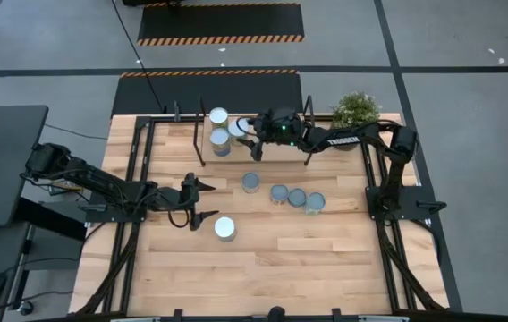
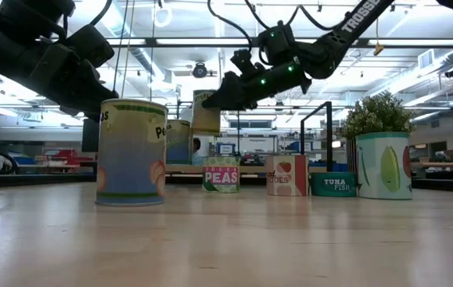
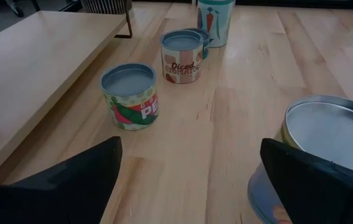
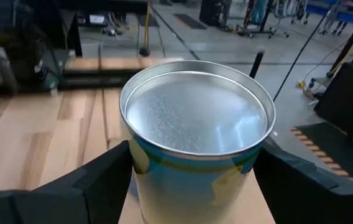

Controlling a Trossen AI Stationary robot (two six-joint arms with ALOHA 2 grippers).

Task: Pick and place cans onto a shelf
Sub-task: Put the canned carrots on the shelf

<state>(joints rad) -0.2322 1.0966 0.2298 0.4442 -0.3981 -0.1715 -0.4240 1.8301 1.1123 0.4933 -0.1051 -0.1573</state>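
The left gripper [image 1: 202, 201] sits low over the table [image 1: 325, 259] with its two fingers spread wide and nothing between them; just beside it, toward the front edge, stands a big peaches can [image 1: 225, 228] with a round silver top; in the left wrist view that can [image 3: 325, 155] is close by one finger [image 3: 313, 180] but outside the gap; there is bare wood all around the front of the table, so lots of room there.

Going right, the shelf [image 1: 182, 143] is a light board with thin black posts at the back of the table; two cans [image 1: 219, 117] [image 1: 221, 141] stand on it near its left end; the right gripper [image 1: 245, 134] is up over that end of the shelf, holding a tall can [image 4: 195, 143] pinched between its two fingers, one on each side; in the low view this can [image 2: 206, 112] hangs above the shelf board, not touching it.

Farther right, four cans stand in a row on the table: a small peas can [image 1: 250, 182], a diced tomatoes can [image 1: 279, 193], a flat tuna can [image 1: 297, 197] and a tall can [image 1: 315, 203] with a pea pod on it; the last three are just beside each other; a potted plant [image 1: 356, 111] stands at the back right corner, near the table edge.
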